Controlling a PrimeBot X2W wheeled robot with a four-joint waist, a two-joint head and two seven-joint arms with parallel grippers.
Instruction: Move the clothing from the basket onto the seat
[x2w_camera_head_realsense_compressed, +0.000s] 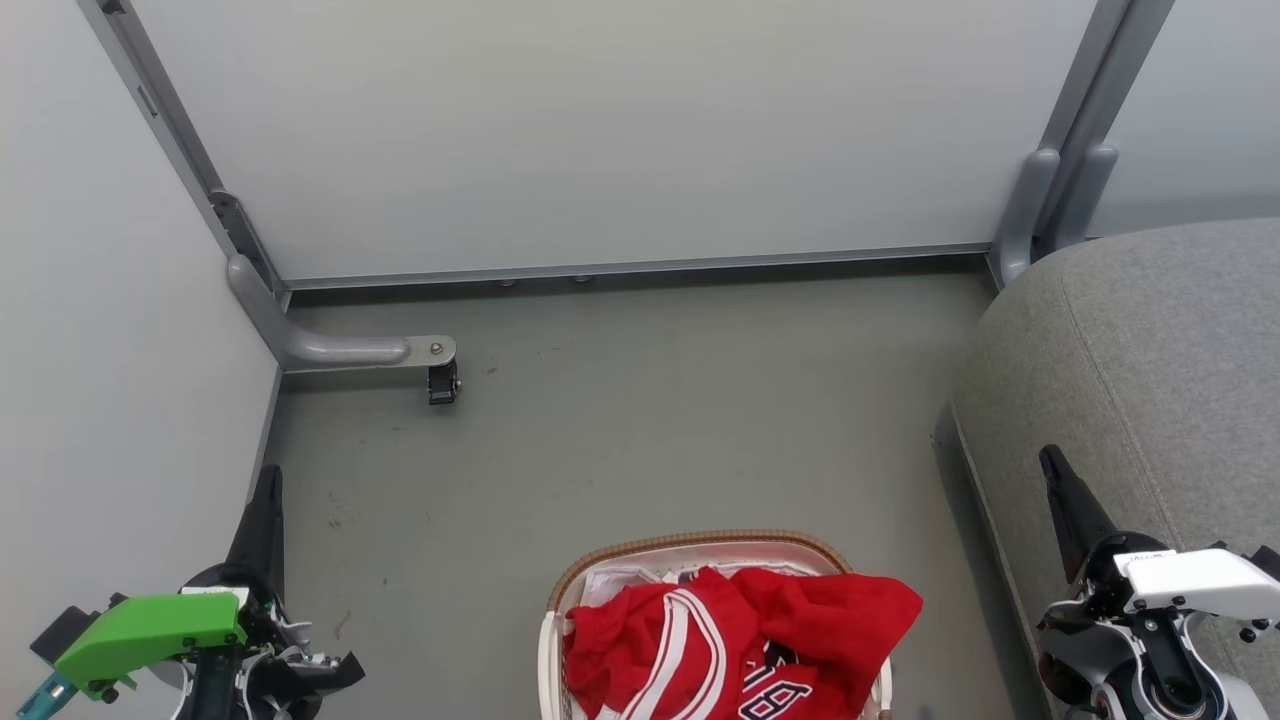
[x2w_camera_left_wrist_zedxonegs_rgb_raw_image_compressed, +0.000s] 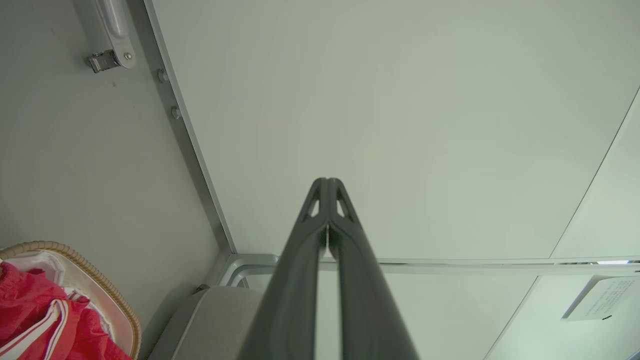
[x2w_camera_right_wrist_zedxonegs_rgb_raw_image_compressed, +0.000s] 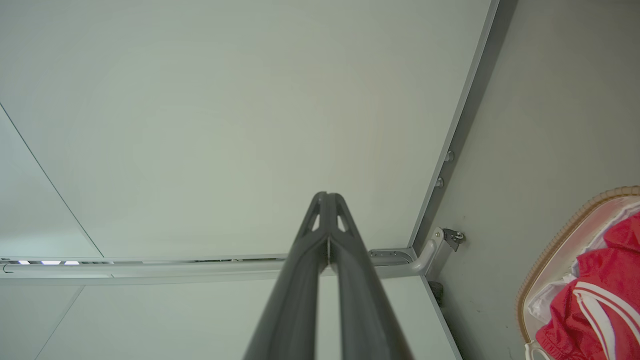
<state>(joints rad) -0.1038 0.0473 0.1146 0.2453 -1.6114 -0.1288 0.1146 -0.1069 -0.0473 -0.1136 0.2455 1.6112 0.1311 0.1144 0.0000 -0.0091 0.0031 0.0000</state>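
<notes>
In the basket (x2w_camera_head_realsense_compressed: 640, 549), clothing (x2w_camera_head_realsense_compressed: 740, 640) sprawled left-to-right

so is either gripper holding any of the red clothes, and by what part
Nothing is held. The left gripper and right gripper are both shut and empty; the clothing lies in the basket.

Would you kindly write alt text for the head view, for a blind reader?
Red clothing heaped in a cream basket on the grey floor, bottom centre. Grey seat at right; left gripper and right gripper low, both shut.
</notes>
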